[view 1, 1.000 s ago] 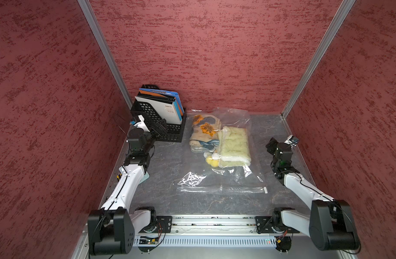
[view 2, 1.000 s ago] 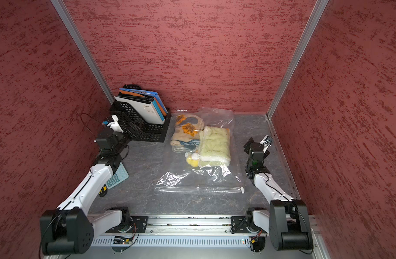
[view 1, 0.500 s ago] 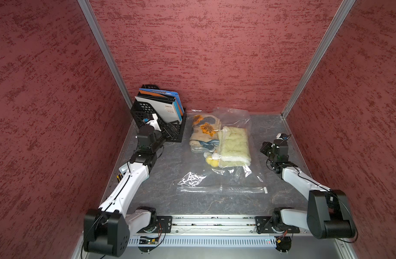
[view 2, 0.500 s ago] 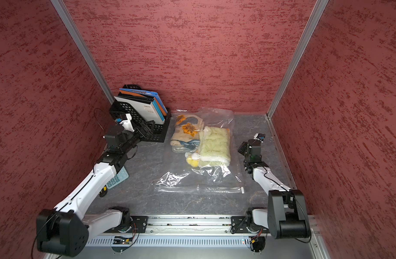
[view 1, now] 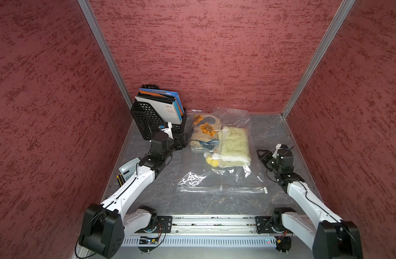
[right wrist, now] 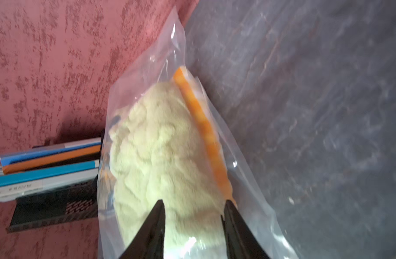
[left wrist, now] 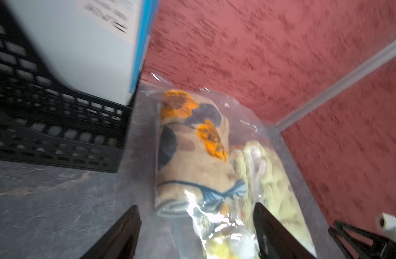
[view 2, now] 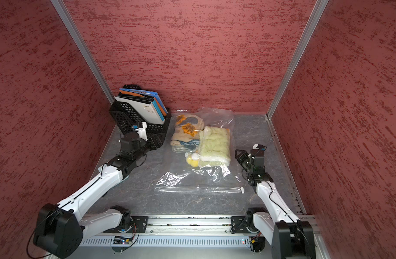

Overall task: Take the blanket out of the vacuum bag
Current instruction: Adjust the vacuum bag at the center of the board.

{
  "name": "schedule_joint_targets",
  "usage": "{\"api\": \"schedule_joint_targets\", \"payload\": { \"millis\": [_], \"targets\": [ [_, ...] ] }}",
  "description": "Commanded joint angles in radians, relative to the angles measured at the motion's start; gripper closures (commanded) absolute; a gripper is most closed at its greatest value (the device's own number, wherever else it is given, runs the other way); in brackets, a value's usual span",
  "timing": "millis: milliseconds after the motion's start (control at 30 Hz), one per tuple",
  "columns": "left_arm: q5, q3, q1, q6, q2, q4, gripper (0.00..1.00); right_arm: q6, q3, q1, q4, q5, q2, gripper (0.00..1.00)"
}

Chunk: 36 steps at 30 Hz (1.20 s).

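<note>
The vacuum bag (view 1: pixel 217 179) lies flat mid-table, clear and crinkly, with its zip strip toward the front and a white slider clip (view 1: pixel 264 190) at the strip's right end. Inside, at the far end, sit a beige blanket with orange flowers (view 1: pixel 205 132) and a pale green fluffy blanket (view 1: pixel 235 145). In both top views my left gripper (view 1: pixel 183 140) (view 2: pixel 157 141) is open just left of the flowered blanket, pointing at it. The left wrist view shows that gripper (left wrist: pixel 195 206) with the bag ahead of its jaws. My right gripper (view 1: pixel 262 153) (right wrist: pixel 194 201) is open, aimed at the green blanket from the bag's right edge.
A black mesh file rack (view 1: pixel 152 116) with upright books stands at the back left, close behind my left gripper. A calculator (view 1: pixel 128 168) lies by the left wall under my left arm. Red walls close in the table on three sides.
My left arm has reached from beside the file rack toward the bag's left edge. My right gripper has dropped and swung left toward the green blanket. The bag has not moved.
</note>
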<state>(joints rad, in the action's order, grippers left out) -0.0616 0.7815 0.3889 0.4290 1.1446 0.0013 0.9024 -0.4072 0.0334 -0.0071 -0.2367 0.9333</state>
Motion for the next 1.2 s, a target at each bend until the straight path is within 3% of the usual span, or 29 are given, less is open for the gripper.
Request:
{"api": "schedule_joint_targets", "payload": {
  "millis": [0,100,267,400,500,600,767,867,967,1067,1167],
  "targets": [
    [0.098,0.070,0.138,-0.116,0.008,-0.135,0.26,0.121,0.035,0.026,-0.149,-0.102,-0.141,0.54],
    [0.147,0.076,0.208,-0.121,0.027,-0.221,0.28,0.158,0.056,0.062,-0.266,-0.099,-0.270,0.50],
    [0.260,0.032,0.187,0.020,0.038,-0.299,0.26,0.041,-0.014,0.069,-0.402,0.055,-0.298,0.35],
    [0.203,0.008,0.077,0.159,0.062,-0.380,0.25,-0.028,-0.071,0.066,-0.403,0.212,-0.158,0.25],
    [0.159,-0.025,0.016,0.218,0.066,-0.421,0.27,-0.105,-0.120,0.065,-0.350,0.234,-0.029,0.24],
    [0.072,-0.064,-0.017,0.245,0.073,-0.410,0.25,-0.163,-0.169,0.035,-0.310,0.292,0.084,0.16],
    [-0.069,-0.092,-0.025,0.259,0.179,-0.342,0.23,-0.251,-0.289,-0.060,-0.168,0.167,0.303,0.13],
    [-0.166,-0.118,-0.031,0.276,0.231,-0.258,0.32,-0.243,-0.367,-0.139,-0.053,-0.008,0.474,0.18],
    [-0.184,-0.130,-0.010,0.302,0.257,-0.214,0.35,-0.231,-0.442,-0.179,0.070,-0.170,0.633,0.23],
    [-0.168,-0.113,0.012,0.283,0.282,-0.234,0.39,-0.273,-0.573,-0.179,0.065,-0.320,0.767,0.28],
    [-0.176,-0.116,0.021,0.282,0.305,-0.223,0.48,-0.259,-0.645,-0.178,0.102,-0.412,0.840,0.29]
  ]
}}
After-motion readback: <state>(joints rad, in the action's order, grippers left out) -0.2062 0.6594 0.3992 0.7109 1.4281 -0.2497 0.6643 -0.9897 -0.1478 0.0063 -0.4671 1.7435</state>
